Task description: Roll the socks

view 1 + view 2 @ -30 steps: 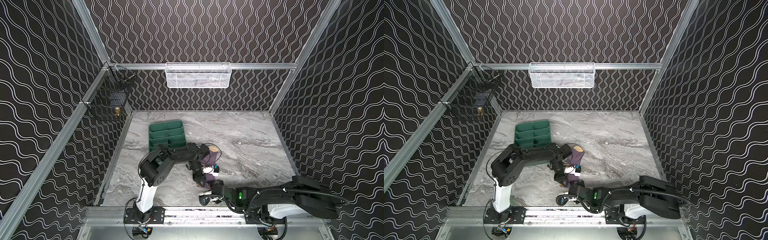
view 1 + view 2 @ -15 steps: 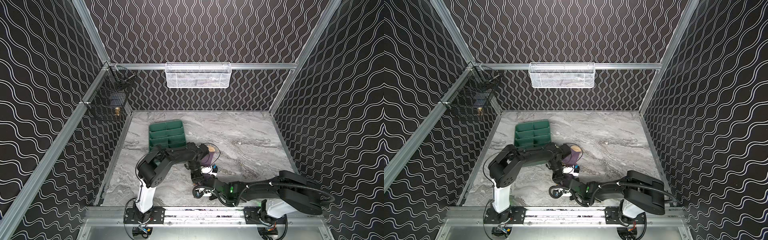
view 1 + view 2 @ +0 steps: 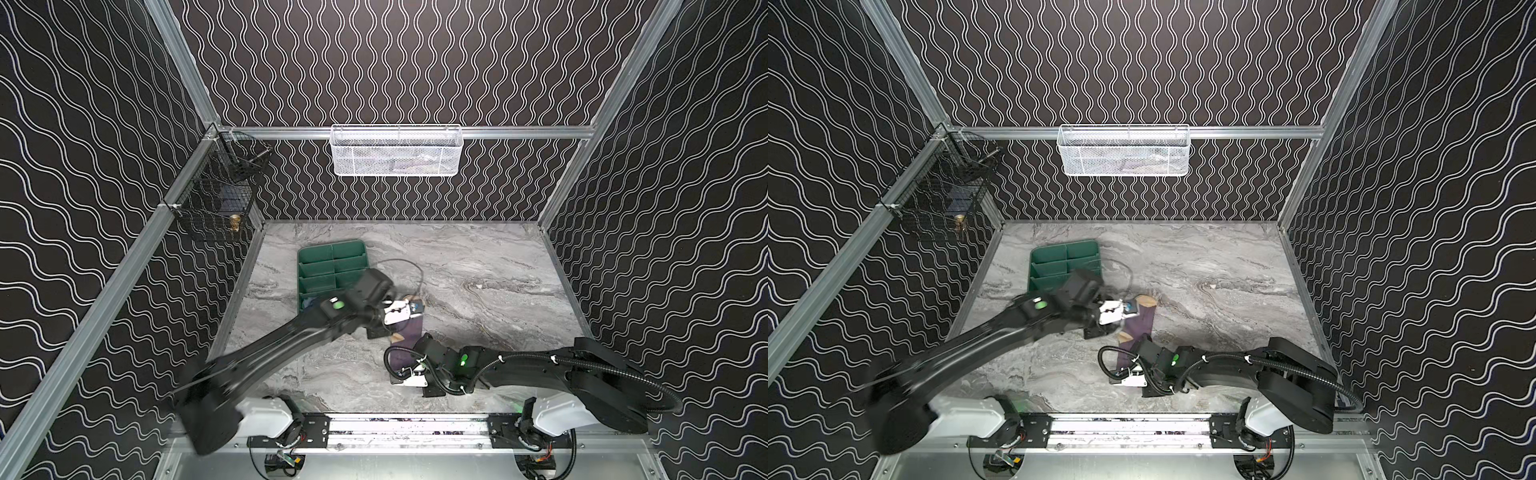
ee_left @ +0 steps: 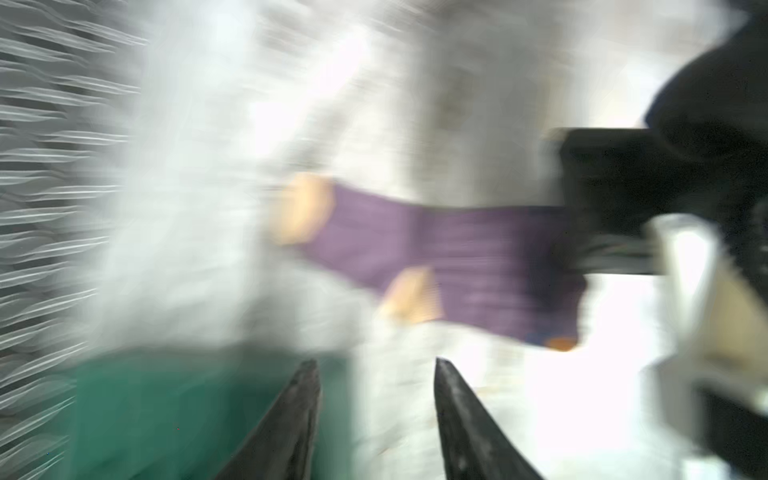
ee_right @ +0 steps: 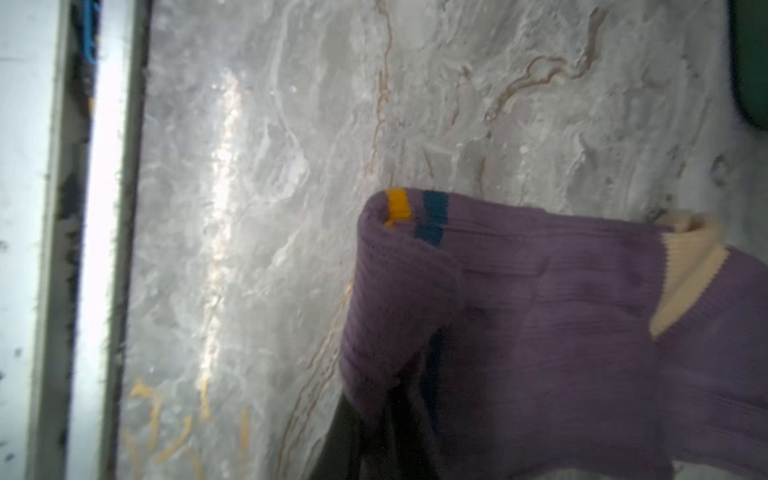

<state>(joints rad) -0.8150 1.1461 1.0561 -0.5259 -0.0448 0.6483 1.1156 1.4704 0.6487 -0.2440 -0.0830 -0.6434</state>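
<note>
Your right gripper (image 5: 386, 411) is clamped on the folded cuff of the purple sock (image 5: 540, 311), which lies on the marble tabletop (image 3: 478, 270). Your left gripper (image 4: 376, 374) hovers spread and empty near its tan toe.

Left claw (image 3: 1133, 311), right claw (image 3: 1124, 374) at ends of purple sock (image 3: 1140, 324)

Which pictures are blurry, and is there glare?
Left wrist view: smeared throughout, the purple sock a soft streak, only the left pincer crisp. Right wrist view: sock ribs sharp, a glare stripe on the marble table. Both top views: the left arm blurs.
</note>
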